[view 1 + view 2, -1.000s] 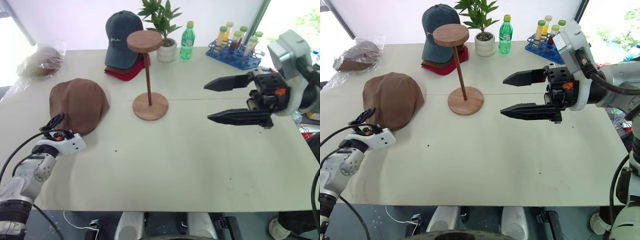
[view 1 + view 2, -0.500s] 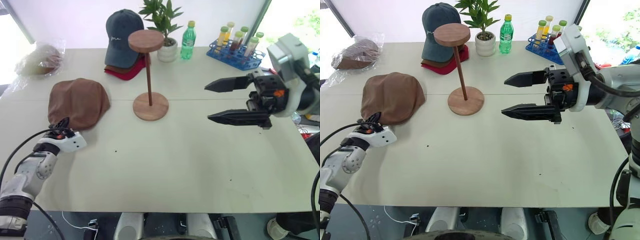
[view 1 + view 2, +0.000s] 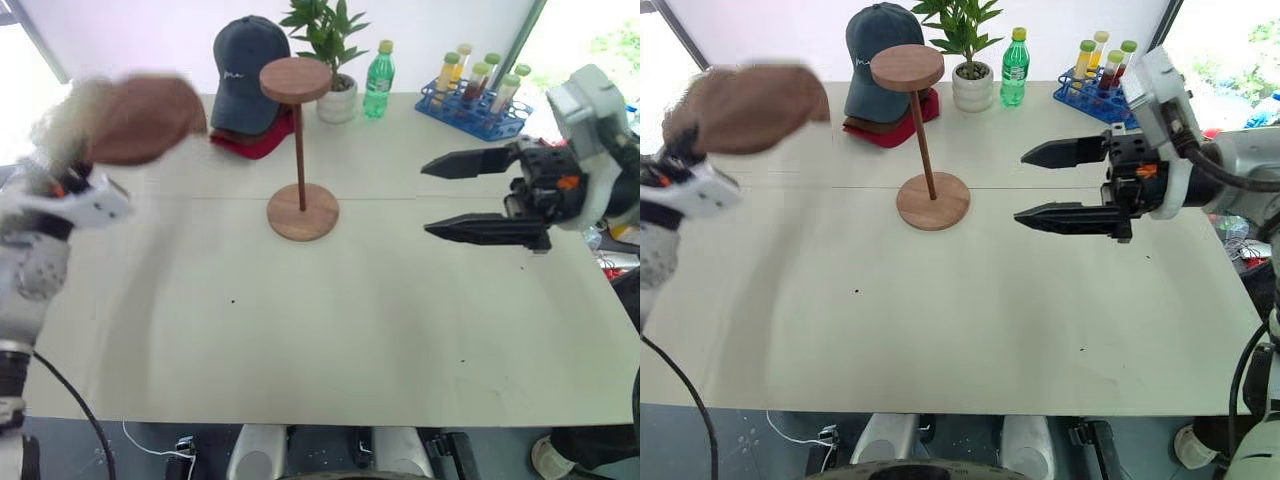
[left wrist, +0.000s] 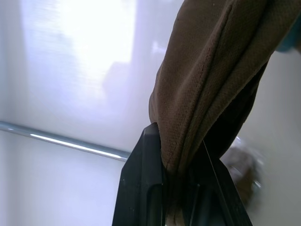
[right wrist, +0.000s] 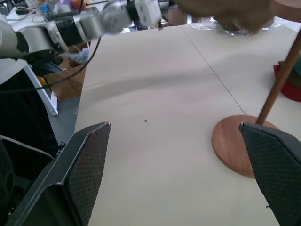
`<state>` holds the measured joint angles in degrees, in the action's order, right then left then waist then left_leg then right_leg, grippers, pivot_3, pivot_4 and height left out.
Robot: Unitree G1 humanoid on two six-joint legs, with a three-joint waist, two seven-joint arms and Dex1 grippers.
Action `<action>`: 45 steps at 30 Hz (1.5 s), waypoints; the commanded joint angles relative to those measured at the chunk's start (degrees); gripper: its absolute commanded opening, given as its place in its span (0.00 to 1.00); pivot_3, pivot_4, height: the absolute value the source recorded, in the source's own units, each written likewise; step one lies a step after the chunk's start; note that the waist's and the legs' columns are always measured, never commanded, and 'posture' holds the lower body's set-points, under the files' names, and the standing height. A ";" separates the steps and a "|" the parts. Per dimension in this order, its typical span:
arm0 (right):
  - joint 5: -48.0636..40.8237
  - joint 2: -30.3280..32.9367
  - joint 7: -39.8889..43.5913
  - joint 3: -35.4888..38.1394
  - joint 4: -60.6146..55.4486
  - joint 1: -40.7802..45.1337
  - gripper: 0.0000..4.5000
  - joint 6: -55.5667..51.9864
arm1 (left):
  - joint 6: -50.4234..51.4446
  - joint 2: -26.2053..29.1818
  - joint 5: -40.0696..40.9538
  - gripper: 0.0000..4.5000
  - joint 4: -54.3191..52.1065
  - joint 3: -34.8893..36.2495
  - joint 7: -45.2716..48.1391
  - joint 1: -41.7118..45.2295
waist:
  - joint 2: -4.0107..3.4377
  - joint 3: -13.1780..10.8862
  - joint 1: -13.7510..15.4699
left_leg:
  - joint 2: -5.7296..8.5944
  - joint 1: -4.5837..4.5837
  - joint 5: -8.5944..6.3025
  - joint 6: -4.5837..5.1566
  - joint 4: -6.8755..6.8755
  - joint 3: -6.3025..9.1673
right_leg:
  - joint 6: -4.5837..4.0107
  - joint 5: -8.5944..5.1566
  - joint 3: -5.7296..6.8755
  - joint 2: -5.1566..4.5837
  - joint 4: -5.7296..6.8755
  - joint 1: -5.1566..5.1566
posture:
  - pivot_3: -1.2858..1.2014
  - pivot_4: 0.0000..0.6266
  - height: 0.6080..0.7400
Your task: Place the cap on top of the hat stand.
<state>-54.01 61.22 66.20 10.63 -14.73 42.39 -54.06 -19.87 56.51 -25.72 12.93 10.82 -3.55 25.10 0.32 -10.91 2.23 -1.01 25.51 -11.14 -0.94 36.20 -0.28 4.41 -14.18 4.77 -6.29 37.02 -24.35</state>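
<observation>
Reddish-brown cap [image 3: 745, 107] hangs in the air, pinched at its edge by the left gripper [image 4: 181, 188], whose black fingers [image 4: 143, 183] are closed tight on the folded fabric. It spreads up and away from that gripper, clear of the table [image 3: 970, 310]. Between the two grippers stands the hat stand [image 3: 923, 135], its round top disc bare and its base resting on the table. The right gripper [image 3: 1060, 182] hovers on the stand's far side from the cap, jaws spread wide and pointing toward the stand, holding nothing.
</observation>
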 commanded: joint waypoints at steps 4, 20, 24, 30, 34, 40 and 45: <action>3.59 2.75 1.26 3.18 5.37 4.29 1.00 4.70 | -6.61 -0.17 12.27 0.00 -5.44 -0.41 9.22 15.06 | 0.01 0.00 -0.28 | 0.05 -0.05 0.01 0.01 -0.04 -0.15 | 0.17 0.09 -0.10 0.01 -0.02 0.01 | 0.52 0.24 1.00; 2.15 0.43 -4.24 6.08 7.96 8.40 1.00 2.92 | -14.04 -11.85 -2.03 0.00 -11.87 -11.30 10.13 9.24 | 0.04 -0.01 -0.02 | 0.01 -0.11 0.02 0.03 0.04 -0.26 | 0.24 0.13 -0.27 0.16 0.04 0.03 | 0.52 0.24 1.00; 1.48 -0.80 -5.77 6.05 7.19 8.16 1.00 2.28 | -16.05 -12.95 -6.26 0.00 -10.00 -12.41 7.45 8.04 | 0.04 -0.01 -0.02 | 0.01 -0.10 0.02 0.03 0.04 -0.26 | 0.25 0.14 -0.30 0.16 0.03 0.03 | 0.52 0.24 1.00; 2.46 -1.12 -5.71 4.53 4.64 6.29 1.00 2.88 | -14.70 -14.10 -7.10 0.00 -9.77 -11.90 7.08 6.67 | 0.04 -0.01 -0.06 | 0.01 -0.12 0.02 0.03 0.04 -0.26 | 0.25 0.14 -0.31 0.16 0.06 0.03 | 0.52 0.24 1.00; 3.61 -1.19 -5.85 3.86 4.17 5.50 1.00 3.74 | -13.12 -14.64 -5.78 0.20 -11.02 -10.80 7.58 5.29 | 0.04 -0.01 -0.08 | 0.01 -0.12 0.02 0.03 0.07 -0.27 | 0.27 0.16 -0.32 0.16 0.06 0.03 | 0.52 0.24 1.00; 6.52 -1.60 -6.06 2.07 3.49 4.92 1.00 5.79 | -8.30 -15.80 -0.95 0.87 -14.15 -9.40 11.17 3.76 | 0.04 -0.01 -0.08 | -0.01 -0.12 0.02 0.03 0.08 -0.28 | 0.27 0.16 -0.34 0.17 0.06 0.03 | 0.52 0.24 1.00; 13.59 -1.39 -7.69 -0.66 0.40 2.22 1.00 11.68 | -2.58 -14.59 13.97 1.00 -20.74 -7.02 21.49 0.19 | 0.04 -0.01 -0.21 | -0.03 -0.14 0.02 0.03 0.07 -0.28 | 0.27 0.16 -0.35 0.19 0.06 0.03 | 0.52 0.24 1.00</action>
<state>-42.75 59.48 59.03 9.64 -11.98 45.06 -45.21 -24.10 40.59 -18.14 -3.74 1.19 14.42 25.89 0.35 -10.91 2.02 -1.07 25.37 -11.11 -0.91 36.27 -0.56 4.68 -14.02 4.42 -6.08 37.08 -24.32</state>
